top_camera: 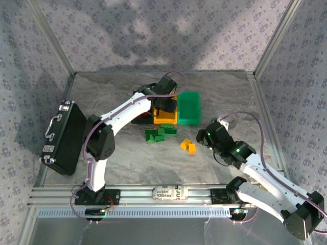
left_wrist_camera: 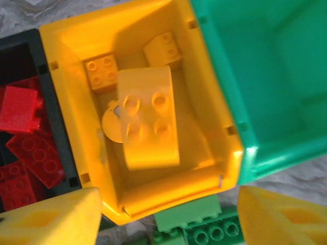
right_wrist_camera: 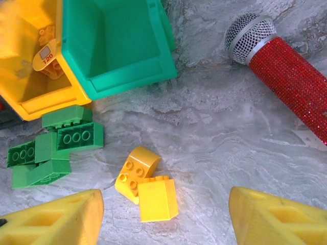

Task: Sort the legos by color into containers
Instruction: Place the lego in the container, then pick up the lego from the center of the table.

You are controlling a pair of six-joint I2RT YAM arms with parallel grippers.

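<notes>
My left gripper (left_wrist_camera: pixel 168 217) hangs open over the yellow bin (left_wrist_camera: pixel 76 132), nothing between its fingers. A curved yellow brick (left_wrist_camera: pixel 148 122), just let go, is dropping into that bin, where two small yellow ones (left_wrist_camera: pixel 100 71) lie. The black bin (left_wrist_camera: pixel 30 41) to its left holds several red bricks (left_wrist_camera: pixel 25 148); the green bin (left_wrist_camera: pixel 265 76) stands to its right. From above, the left gripper (top_camera: pixel 166 104) sits over the yellow bin (top_camera: pixel 166 120). My right gripper (right_wrist_camera: pixel 166 212) is open above two loose yellow bricks (right_wrist_camera: pixel 145 181) on the table. Several green bricks (right_wrist_camera: pixel 51 145) lie in front of the bins.
A large black case (top_camera: pixel 64 138) stands at the left edge. A red glitter microphone (right_wrist_camera: pixel 286 71) lies on the marble table to the right of the green bin (right_wrist_camera: pixel 117 46). An aluminium rail (top_camera: pixel 168 194) runs along the near edge. Patterned walls close in the back and sides.
</notes>
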